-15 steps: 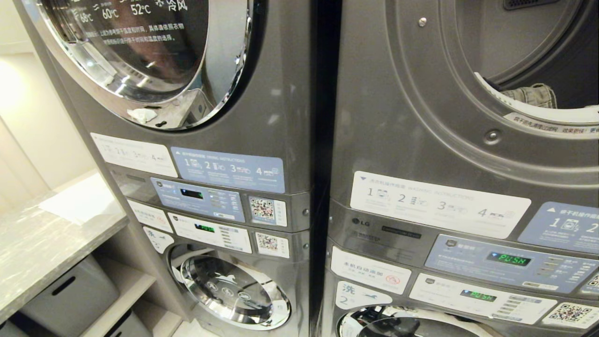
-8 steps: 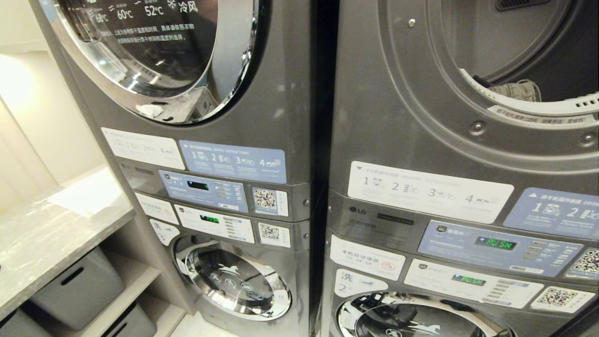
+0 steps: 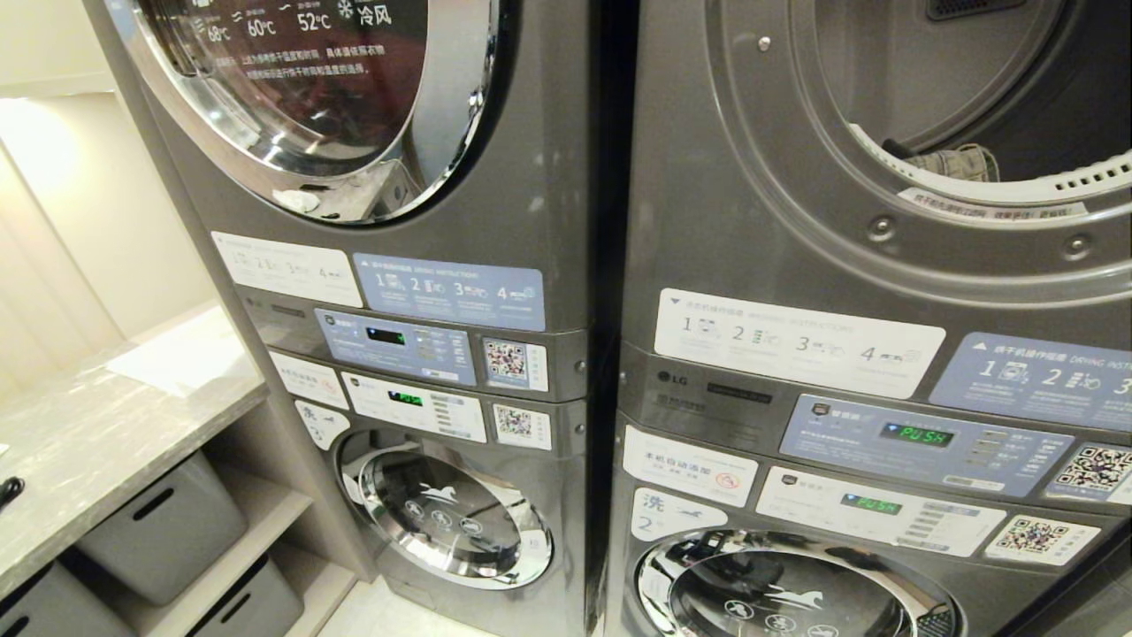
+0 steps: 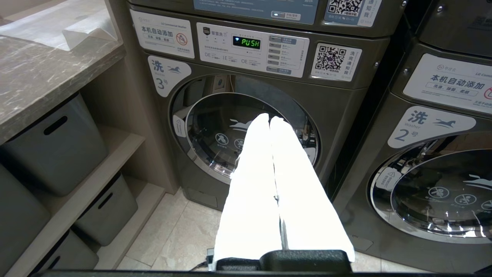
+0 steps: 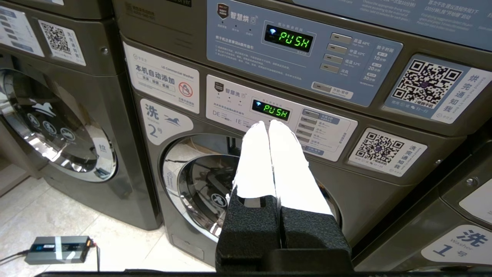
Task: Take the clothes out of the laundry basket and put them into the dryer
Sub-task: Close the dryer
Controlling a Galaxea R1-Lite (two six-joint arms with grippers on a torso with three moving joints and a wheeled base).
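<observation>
- The dryer (image 3: 884,221) filled the upper right of the head view; its body was smooth dark-grey metal with a wide round opening, ringed by pressed concentric ridges and a few round screw heads; its door was not in view
- Inside that opening, beyond a curved white perforated lip, lay a crumpled piece of greyish-beige clothing (image 3: 955,162) with a ribbed hem; the laundry basket showed in no view
- To the left stood a second stacked machine whose upper door (image 3: 309,97) was shut; a bright chrome ring framed dark glass printed with white temperature figures
- Flat rectangular labels, white and pale blue, lay across both fronts; small green displays (image 3: 916,434) read PUSH; square printed codes sat beside them
- Below were round washer doors (image 3: 455,518) with mirror-like chrome rims and white horse marks on the glass
- At far left a grey marbled stone surface (image 3: 80,451) carried a flat white sheet; under it, on pale shelves, sat matte grey boxes (image 3: 159,531) with slot handles
- The left tool (image 4: 270,120) pointed at the lower-left washer door; its two long, smooth white fingers (image 4: 253,184) lay pressed together, holding nothing
- The right tool (image 5: 268,124) pointed at the lower control panel of the right stack; its white fingers (image 5: 288,169), set in rough black mounts, were likewise closed and empty
- On the pale tiled floor to the left lay a small grey box (image 5: 59,249) with cables
</observation>
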